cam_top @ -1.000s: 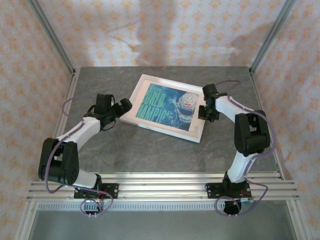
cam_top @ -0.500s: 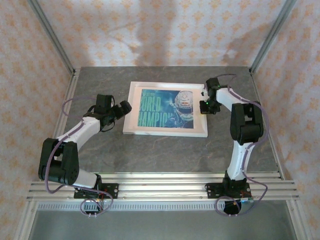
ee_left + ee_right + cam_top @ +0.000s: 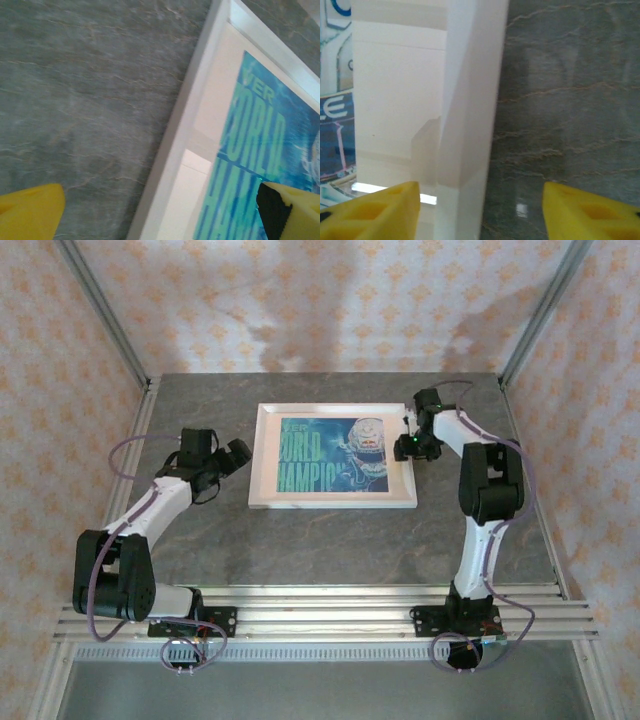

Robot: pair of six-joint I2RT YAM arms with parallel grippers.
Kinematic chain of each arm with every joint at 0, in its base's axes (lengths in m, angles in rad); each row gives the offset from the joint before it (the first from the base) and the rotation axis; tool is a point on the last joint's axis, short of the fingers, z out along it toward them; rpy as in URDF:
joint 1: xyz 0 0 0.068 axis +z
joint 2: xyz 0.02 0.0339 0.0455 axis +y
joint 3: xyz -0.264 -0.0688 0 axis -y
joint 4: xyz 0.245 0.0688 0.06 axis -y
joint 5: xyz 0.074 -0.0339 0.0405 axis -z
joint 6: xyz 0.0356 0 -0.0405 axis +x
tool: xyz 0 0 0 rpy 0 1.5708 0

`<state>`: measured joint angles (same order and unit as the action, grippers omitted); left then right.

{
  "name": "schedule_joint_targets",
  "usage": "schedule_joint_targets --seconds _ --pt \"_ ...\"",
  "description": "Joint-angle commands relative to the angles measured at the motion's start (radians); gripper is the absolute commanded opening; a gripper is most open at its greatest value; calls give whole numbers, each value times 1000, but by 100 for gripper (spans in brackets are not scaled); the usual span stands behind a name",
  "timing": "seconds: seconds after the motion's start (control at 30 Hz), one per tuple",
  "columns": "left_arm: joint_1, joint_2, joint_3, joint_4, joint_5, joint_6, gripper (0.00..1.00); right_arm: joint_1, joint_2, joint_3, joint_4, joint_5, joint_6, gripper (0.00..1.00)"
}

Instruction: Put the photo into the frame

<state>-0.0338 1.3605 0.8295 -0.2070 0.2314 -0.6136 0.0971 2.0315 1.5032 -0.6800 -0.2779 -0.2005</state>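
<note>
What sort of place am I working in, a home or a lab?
Probably a lab test cell: aluminium posts, wallpaper-patterned panels around a grey stone-look table, and a metal mounting rail.

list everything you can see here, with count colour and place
frame: one, white, flat on mid table
photo: one, blue-teal with green lettering, lying inside frame
table: one, grey marbled, under everything
walls: three, orange-patterned paper, around table
rails: one set, silver, near edge
left arm: one, white and black, left of frame
right arm: one, white and black, right of frame
left gripper: one, yellow fingers, open, by frame's left edge
right gripper: one, yellow fingers, open, astride frame's right edge
</note>
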Motion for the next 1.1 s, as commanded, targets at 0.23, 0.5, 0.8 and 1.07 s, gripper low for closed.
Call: schedule_joint_targets --seconds 0.23,0.5,0.8,1.07 --pt "46 -93 -1 -69 -418 227 100 -23 -409 -421 318 246 202 76" --pt "49 -119 -238 323 -493 372 100 -23 -576 -848 864 521 242 82" --pt "48 -23 -374 746 -439 497 100 -18 -521 -986 1284 663 220 100" --pt "23 134 -445 1052 -324 593 100 -42 -471 -1136 1617 541 197 100"
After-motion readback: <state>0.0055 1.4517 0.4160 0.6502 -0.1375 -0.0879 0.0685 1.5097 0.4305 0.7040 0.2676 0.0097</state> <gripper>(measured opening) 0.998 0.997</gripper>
